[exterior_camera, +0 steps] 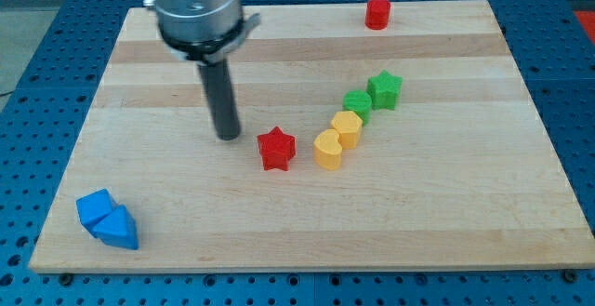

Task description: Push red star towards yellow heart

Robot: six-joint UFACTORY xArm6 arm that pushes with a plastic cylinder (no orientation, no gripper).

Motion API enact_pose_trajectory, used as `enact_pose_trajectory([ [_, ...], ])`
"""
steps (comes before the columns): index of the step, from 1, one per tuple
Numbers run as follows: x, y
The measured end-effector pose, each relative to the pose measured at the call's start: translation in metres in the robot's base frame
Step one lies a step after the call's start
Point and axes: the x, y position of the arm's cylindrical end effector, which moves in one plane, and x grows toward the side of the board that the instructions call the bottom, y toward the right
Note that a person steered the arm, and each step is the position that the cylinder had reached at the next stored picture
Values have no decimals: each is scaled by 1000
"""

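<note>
The red star [276, 148] lies near the board's middle. The yellow heart [327, 149] sits just to its right, a small gap apart. My tip [228, 137] rests on the board to the left of the red star, slightly above its level, a short gap away and not touching it. The rod rises from the tip to the arm's grey body at the view's top.
A yellow hexagon-like block [348, 126] touches the heart's upper right, then a green block [357, 103] and a green star [384, 89] in a diagonal row. A red cylinder [376, 13] stands at the top edge. Two blue blocks [107, 219] sit at the bottom left.
</note>
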Motion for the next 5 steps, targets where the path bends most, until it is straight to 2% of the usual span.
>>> enact_pose_trajectory([
  [2, 62, 3],
  [5, 46, 32],
])
